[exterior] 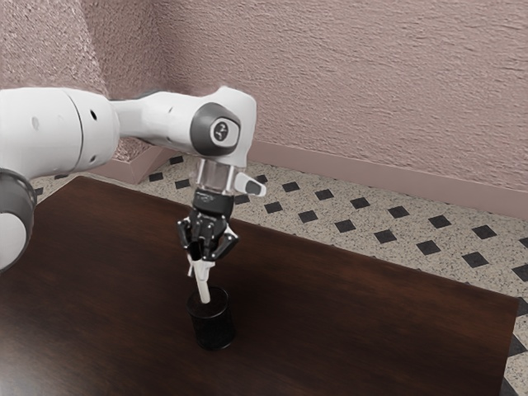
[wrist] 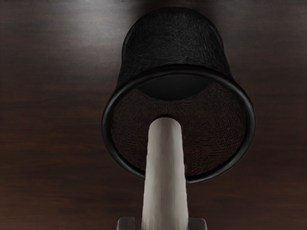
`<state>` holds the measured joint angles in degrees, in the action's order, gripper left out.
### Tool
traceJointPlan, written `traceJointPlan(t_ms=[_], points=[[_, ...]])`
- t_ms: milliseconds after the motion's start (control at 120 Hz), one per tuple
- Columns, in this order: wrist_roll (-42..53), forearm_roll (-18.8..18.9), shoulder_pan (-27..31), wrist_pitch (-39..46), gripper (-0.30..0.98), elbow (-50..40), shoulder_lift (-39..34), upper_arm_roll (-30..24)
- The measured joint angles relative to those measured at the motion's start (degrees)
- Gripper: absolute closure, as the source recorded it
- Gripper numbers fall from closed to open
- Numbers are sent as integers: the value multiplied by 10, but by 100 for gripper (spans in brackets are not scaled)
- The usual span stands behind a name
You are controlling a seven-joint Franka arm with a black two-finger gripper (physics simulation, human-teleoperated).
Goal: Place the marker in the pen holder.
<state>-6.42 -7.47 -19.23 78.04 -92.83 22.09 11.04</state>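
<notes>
On the desk [exterior: 371, 330], a hand could pass low along either side of the upright pen holder [exterior: 214, 332], whose wall and raised rim [wrist: 107, 120] block the way across. Within its mouth there is room around the tip of the marker [wrist: 165, 172], while the pincer [exterior: 204, 255] and the arm [exterior: 157, 117] bar the space directly above.

My hand [exterior: 203, 257] grips the pale marker [exterior: 204, 289], slightly tilted, its lower end at the mouth of the black pen holder [exterior: 214, 328]. Beyond the dark bench [exterior: 346, 322] I see diamond-patterned floor [exterior: 351, 213] and a pinkish wall [exterior: 355, 82].
</notes>
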Motion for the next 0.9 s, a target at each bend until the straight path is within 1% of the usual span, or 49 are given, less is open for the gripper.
traceJointPlan(t_ms=[400,667,900], points=[[-11,-6,-4,19,79,3,5,-5],[-16,-12,-1,15,79,-35,-9,-4],[-19,-22,-2,20,79,-36,6,-4]])
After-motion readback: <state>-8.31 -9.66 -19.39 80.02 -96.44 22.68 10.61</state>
